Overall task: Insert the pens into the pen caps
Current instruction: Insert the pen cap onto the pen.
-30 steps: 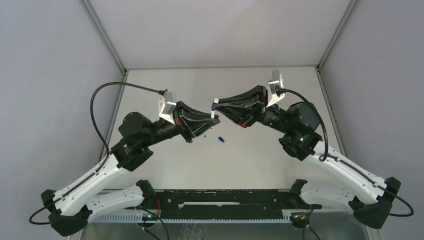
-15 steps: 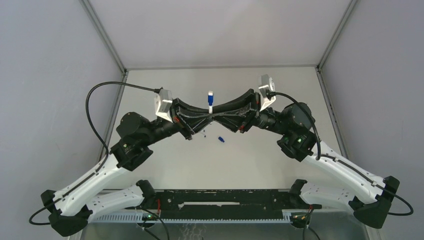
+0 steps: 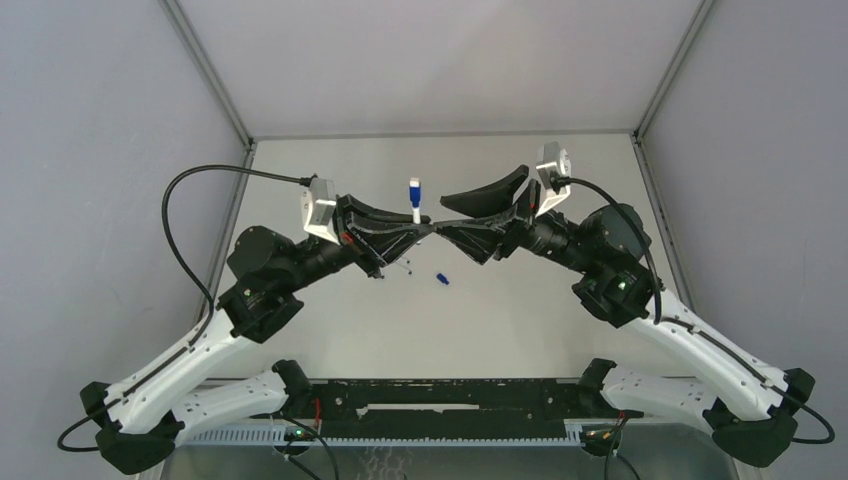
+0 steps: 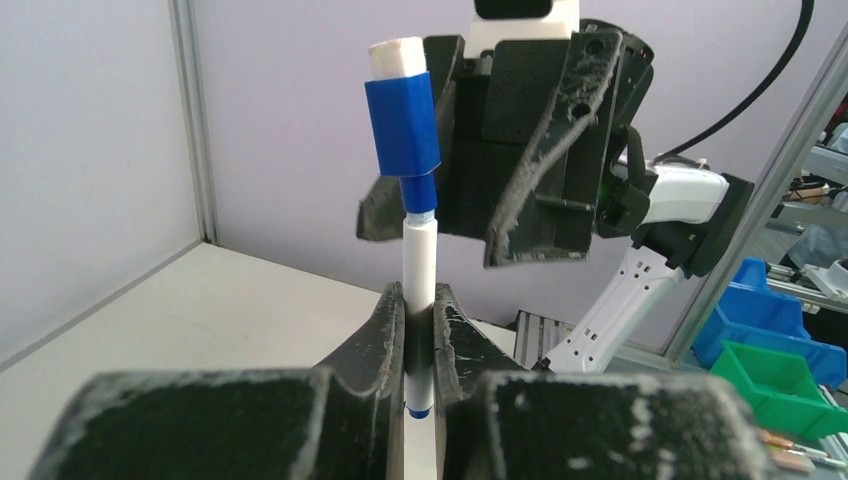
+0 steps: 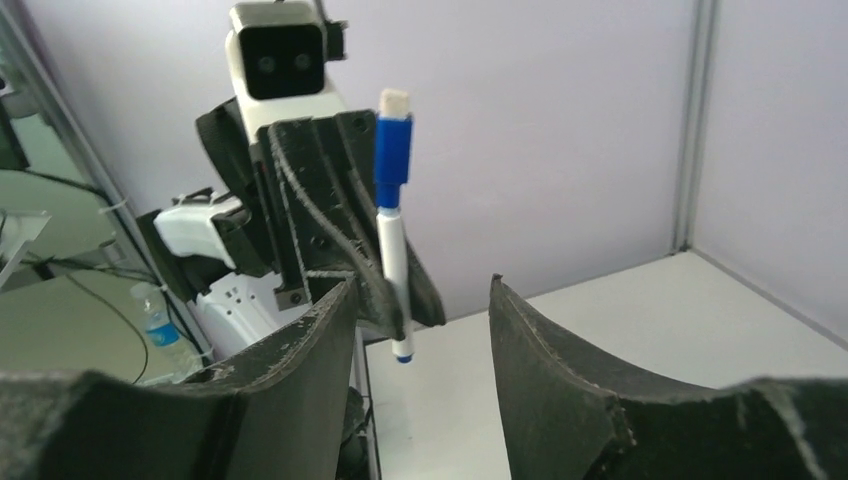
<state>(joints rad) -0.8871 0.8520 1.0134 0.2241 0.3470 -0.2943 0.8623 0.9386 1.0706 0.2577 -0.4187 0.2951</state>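
A white pen [image 4: 420, 268] stands upright in my left gripper [image 4: 420, 312], which is shut on its lower part; the pen's blue tip shows below the fingers. A dark blue pen cap [image 4: 402, 122] with a white end sits on top of the pen. From above, the capped pen [image 3: 415, 203] rises from the left gripper [image 3: 426, 228] at mid-table. My right gripper [image 5: 422, 286] is open, its fingers apart on either side of the pen [image 5: 393, 268] and touching neither it nor the cap [image 5: 392, 150]. Another loose pen cap [image 3: 440, 279] lies on the table just in front.
Grey walls and metal posts close in the white table [image 3: 560, 180] on three sides. A black rail [image 3: 440, 396] runs along the near edge between the arm bases. Blue and green bins [image 4: 775, 365] stand off the table behind the right arm.
The two grippers came together and the cap went onto the pen, which turned upright. The right gripper has since opened and let go; the left still holds the pen.
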